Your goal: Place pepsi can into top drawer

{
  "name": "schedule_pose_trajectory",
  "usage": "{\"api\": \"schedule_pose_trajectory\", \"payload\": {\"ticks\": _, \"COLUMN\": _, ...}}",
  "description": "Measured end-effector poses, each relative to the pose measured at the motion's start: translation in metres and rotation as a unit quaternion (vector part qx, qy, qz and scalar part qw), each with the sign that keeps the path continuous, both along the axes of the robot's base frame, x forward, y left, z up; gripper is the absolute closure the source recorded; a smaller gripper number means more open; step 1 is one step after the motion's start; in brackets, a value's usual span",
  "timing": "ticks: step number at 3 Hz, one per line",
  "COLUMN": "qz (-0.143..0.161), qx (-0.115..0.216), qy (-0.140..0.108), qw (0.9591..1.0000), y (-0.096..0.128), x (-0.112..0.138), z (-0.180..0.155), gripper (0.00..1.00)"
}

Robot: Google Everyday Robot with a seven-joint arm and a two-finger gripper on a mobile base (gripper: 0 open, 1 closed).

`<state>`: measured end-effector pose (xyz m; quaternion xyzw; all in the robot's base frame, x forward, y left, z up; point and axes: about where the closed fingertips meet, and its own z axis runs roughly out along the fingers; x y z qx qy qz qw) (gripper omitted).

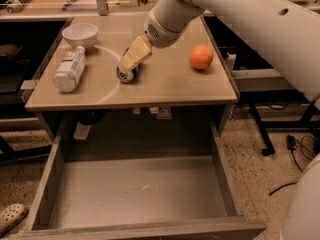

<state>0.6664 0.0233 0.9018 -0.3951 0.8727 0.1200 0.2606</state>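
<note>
The pepsi can [125,74] lies on its side on the tabletop, left of centre; only its silver lower end shows, the rest is under my gripper. My gripper [131,60], with pale yellow pads, reaches down from the upper right and sits right over the can, touching or nearly touching it. The top drawer [50,181] is pulled wide open below the tabletop, and its pale bottom holds nothing.
A white plastic bottle [69,69] lies on the table's left side with a white bowl [80,34] behind it. An orange [201,57] sits at the right. A shoe [11,218] is on the floor at the lower left, and cables [295,146] lie at the right.
</note>
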Motion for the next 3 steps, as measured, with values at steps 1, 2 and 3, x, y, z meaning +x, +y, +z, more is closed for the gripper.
{"api": "schedule_pose_trajectory", "payload": {"ticks": 1, "qz": 0.016, "qx": 0.002, "qy": -0.004, "qw": 0.9999, "y": 0.023, "x": 0.004, "z": 0.01, "gripper": 0.0}}
{"api": "schedule_pose_trajectory", "payload": {"ticks": 2, "qz": 0.035, "qx": 0.0, "qy": 0.005, "qw": 0.9994, "y": 0.044, "x": 0.008, "z": 0.009, "gripper": 0.0}}
{"api": "schedule_pose_trajectory", "payload": {"ticks": 3, "qz": 0.054, "qx": -0.005, "qy": 0.015, "qw": 0.9984, "y": 0.063, "x": 0.013, "z": 0.007, "gripper": 0.0}}
